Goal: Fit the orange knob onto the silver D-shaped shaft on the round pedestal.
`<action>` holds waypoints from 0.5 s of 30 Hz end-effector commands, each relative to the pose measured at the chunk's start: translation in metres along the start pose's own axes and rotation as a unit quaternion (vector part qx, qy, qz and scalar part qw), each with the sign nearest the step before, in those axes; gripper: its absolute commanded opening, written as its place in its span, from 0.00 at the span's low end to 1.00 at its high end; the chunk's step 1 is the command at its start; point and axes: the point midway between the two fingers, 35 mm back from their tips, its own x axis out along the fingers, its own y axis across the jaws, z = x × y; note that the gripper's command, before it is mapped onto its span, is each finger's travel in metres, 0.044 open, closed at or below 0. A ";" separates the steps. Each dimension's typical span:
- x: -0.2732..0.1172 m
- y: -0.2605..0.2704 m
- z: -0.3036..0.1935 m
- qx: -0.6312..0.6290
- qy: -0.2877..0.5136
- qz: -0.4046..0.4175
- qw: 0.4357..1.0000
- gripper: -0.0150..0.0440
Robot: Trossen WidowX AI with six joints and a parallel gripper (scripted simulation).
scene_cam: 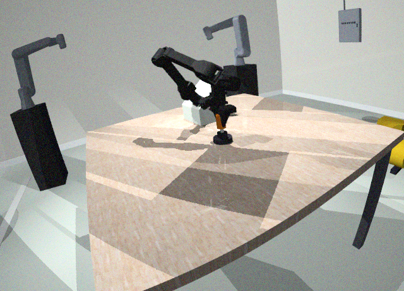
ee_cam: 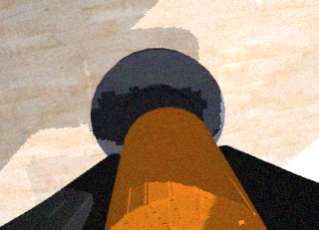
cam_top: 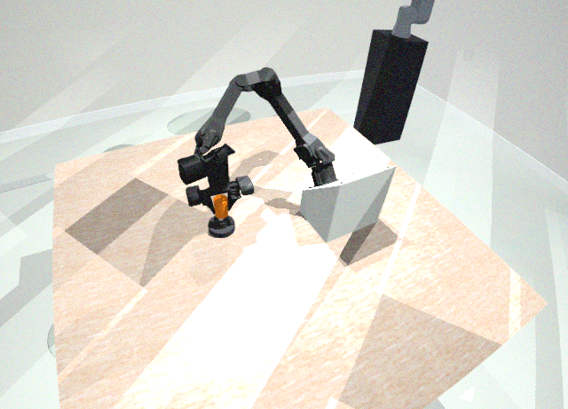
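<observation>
The orange knob (cam_top: 221, 207) (scene_cam: 219, 122) (ee_cam: 166, 145) is upright between the fingers of my gripper (cam_top: 221, 210) (scene_cam: 221, 120) (ee_cam: 169, 159), which is shut on it. The dark round pedestal (cam_top: 221, 231) (scene_cam: 223, 139) (ee_cam: 159, 66) stands on the table directly below. In the exterior view a short light bit of the shaft (scene_cam: 221, 130) shows between the knob's lower end and the pedestal's raised centre. The knob is not down on the pedestal. Its hole and both flat sides are hidden, and I cannot tell whether the shaft tip is inside the hole.
A pale grey-white block-like box (cam_top: 348, 208) (scene_cam: 197, 115) stands on the wooden table (cam_top: 183, 350) (scene_cam: 146, 229) beside the arm's base. Hard shadows and bright patches cross the table. Other grey arms on black stands are beyond the table.
</observation>
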 end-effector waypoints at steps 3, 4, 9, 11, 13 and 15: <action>-0.003 0.001 0.000 0.045 0.002 0.002 0.999 0.25; -0.003 0.001 0.000 0.064 0.002 0.002 0.998 0.25; -0.001 0.004 0.001 0.106 0.002 0.002 0.994 0.25; 0.000 0.004 0.000 0.106 0.002 0.002 0.994 0.25; 0.001 0.004 0.000 0.106 0.002 0.002 0.994 0.25; 0.002 0.004 0.000 0.106 0.002 0.002 0.994 0.25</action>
